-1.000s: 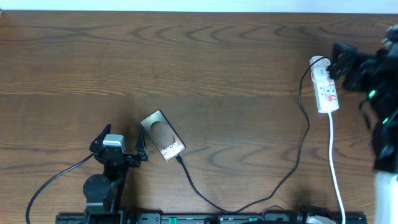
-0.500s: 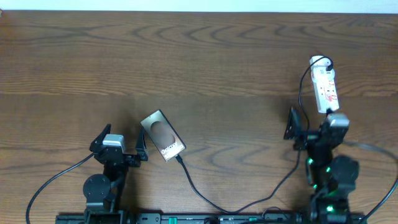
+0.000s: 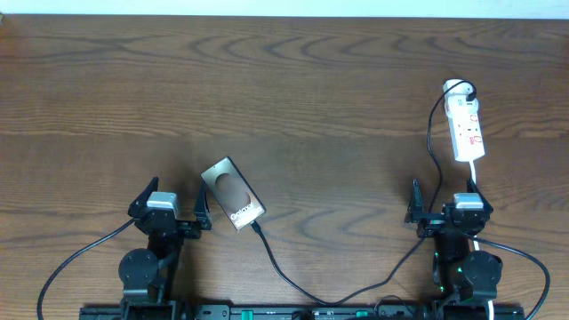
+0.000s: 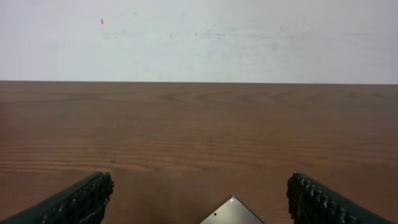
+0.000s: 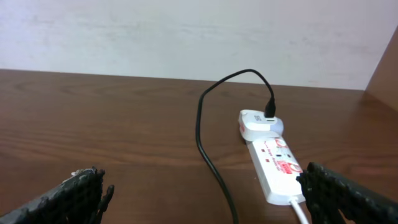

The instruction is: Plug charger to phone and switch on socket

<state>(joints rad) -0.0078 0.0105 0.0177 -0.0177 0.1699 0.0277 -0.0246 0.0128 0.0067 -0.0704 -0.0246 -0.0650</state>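
On the brown tabletop [image 3: 293,98], seen from overhead, the silver glossy phone [image 3: 233,194] lies askew with white lettering at its near end, just beside my left fingers [image 3: 203,212], not touching them. The thin black charger [image 3: 268,255] meets that near end, loops along the near edge and climbs to the socket [image 3: 467,129], a white strip with red marks, lying beyond my right fingers [image 3: 414,204]. Both pairs stand wide and hold nothing.

Through my left wrist, one phone corner [image 4: 232,211] shows low between the spread fingers.

Through my right wrist, the socket lies ahead towards the right finger, the charger arching out of its white plug [image 5: 256,122].
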